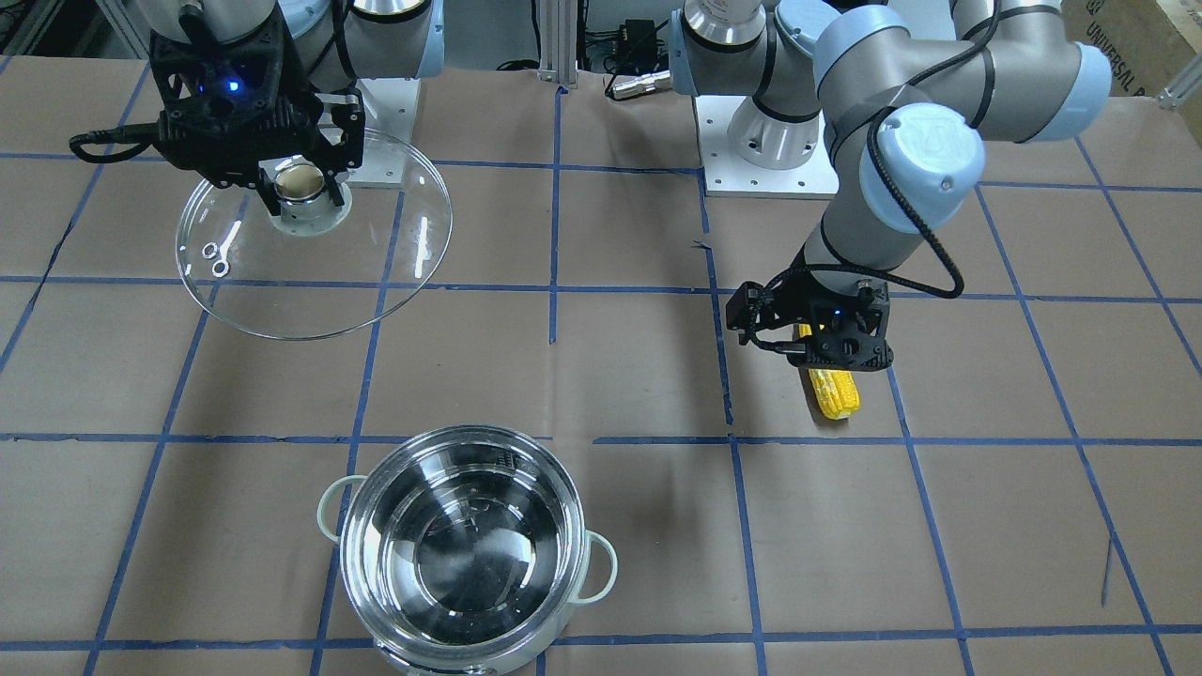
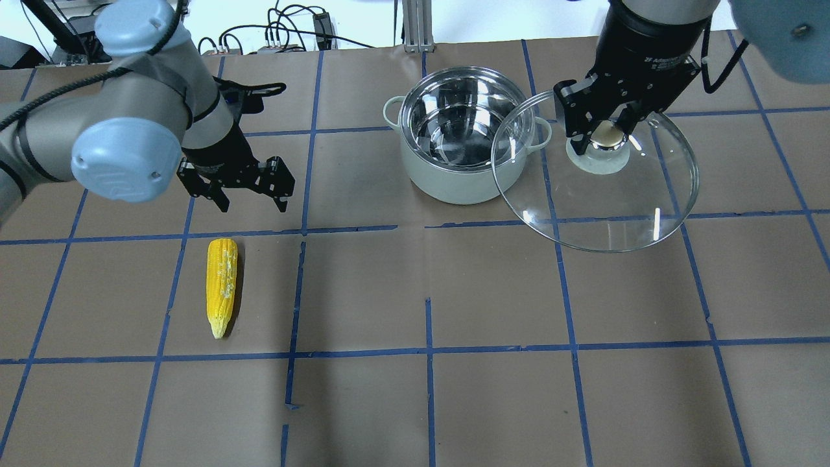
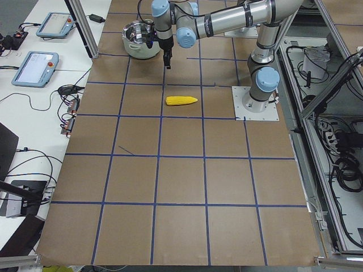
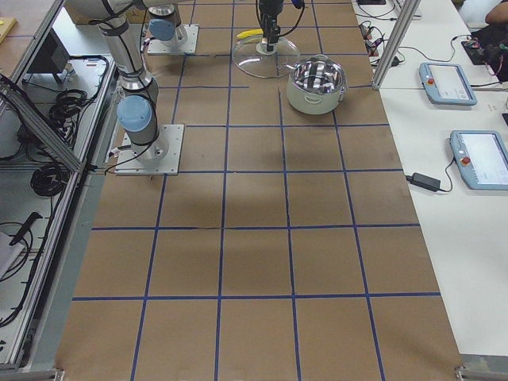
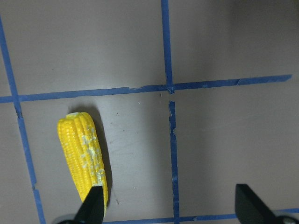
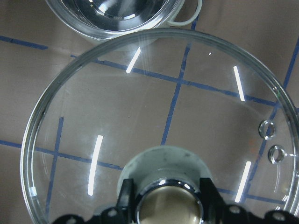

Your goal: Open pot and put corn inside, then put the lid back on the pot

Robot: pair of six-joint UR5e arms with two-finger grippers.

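1. Caught the right fingers clenched on either side of the silvery knob of the lid, gripping it from above.
2. Held the lid that way clear of the desk, a little tilted, out beside the pot. Looked meant to leave the mouth free for loading. Overlapped the pot's rim in the overhead view only. Stood well apart from it in the front view.
3. Found the left fingers released and spread wide, nothing between them.
4. Hovered above the desk near the corn. Had one fingertip overlapping the cob's narrower end in the wrist view, the other well off to the side over bare paper. Not yet around the cob, then.
5. Spotted the corn lying flat on the desk on the robot's left, well apart from the pot.
6. Showed the pot upright and open, mirror-bright inside with nothing in it, pale handles out at both sides.
7. Judged the split sensible: one arm minding the lid, the other free for the cob. Called next for a sideways shift to straddle the corn across its width, then a descent.
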